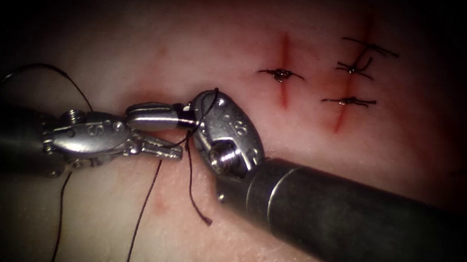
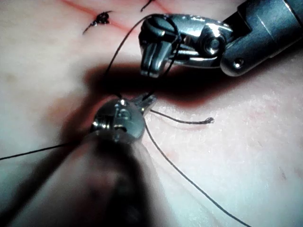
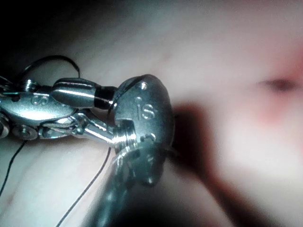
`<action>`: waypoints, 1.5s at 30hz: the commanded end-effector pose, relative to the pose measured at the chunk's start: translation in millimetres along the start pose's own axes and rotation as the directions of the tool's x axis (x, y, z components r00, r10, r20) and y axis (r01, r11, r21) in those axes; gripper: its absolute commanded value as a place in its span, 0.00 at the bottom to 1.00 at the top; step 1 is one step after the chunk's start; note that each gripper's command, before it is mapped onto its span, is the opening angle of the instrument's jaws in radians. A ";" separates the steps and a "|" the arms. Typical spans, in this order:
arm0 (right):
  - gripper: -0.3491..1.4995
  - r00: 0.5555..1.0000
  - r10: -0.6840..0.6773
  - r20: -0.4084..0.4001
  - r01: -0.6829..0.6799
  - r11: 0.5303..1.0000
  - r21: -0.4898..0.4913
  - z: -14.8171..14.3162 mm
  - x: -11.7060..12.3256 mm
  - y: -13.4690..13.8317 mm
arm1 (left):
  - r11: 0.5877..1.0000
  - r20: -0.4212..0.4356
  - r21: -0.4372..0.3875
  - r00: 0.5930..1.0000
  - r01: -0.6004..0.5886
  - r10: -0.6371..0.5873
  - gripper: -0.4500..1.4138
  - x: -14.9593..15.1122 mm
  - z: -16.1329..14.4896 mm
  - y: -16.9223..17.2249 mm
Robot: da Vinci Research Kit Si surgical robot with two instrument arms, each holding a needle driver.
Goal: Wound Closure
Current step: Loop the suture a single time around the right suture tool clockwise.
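Observation:
On the pale tissue (image 1: 245,246), the two tools meet over a faint reddish cut (image 1: 161,201). My left tool (image 1: 171,153) reaches in from the left, jaws shut on the dark thread (image 1: 191,184) at their tip. In the left wrist view the thread leaves that tip (image 2: 147,99) as a short tail (image 2: 208,120) and a long strand. My right tool (image 1: 138,115) points left just above it, jaws shut with nothing seen between them. A loop of thread is wound around them near the wrist (image 1: 201,108). The right wrist view has the right jaws (image 3: 71,92) lying over the left tool (image 3: 28,106).
Two other cuts lie to the upper right. One carries a single knotted stitch (image 1: 279,74); the other has stitches with cut ends (image 1: 350,101). Long strands of thread (image 1: 142,213) trail toward the near edge and arc over the left shaft (image 1: 45,68). The right shaft (image 1: 362,223) crosses the lower right.

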 end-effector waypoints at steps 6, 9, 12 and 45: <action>0.00 0.978 -0.066 0.196 0.031 0.984 0.174 0.0 0.7 -0.4 | 1.000 0.004 -0.015 1.000 0.000 0.000 0.00 -0.3 1.1 -0.9; 0.00 0.963 -0.108 0.247 0.049 0.971 0.235 0.0 0.8 -0.8 | 1.000 0.007 -0.023 1.000 0.002 -0.002 0.00 -0.1 1.3 -1.0; 0.00 0.899 -0.240 0.366 0.072 0.906 0.417 0.5 0.7 -1.6 | 1.000 0.007 -0.027 1.000 0.004 -0.004 0.00 0.2 1.7 -1.2; 0.71 0.368 -0.751 0.548 0.148 0.629 0.763 -0.5 -4.0 -4.3 | 0.999 0.017 -0.051 1.000 -0.011 0.012 0.00 -0.7 0.9 -0.7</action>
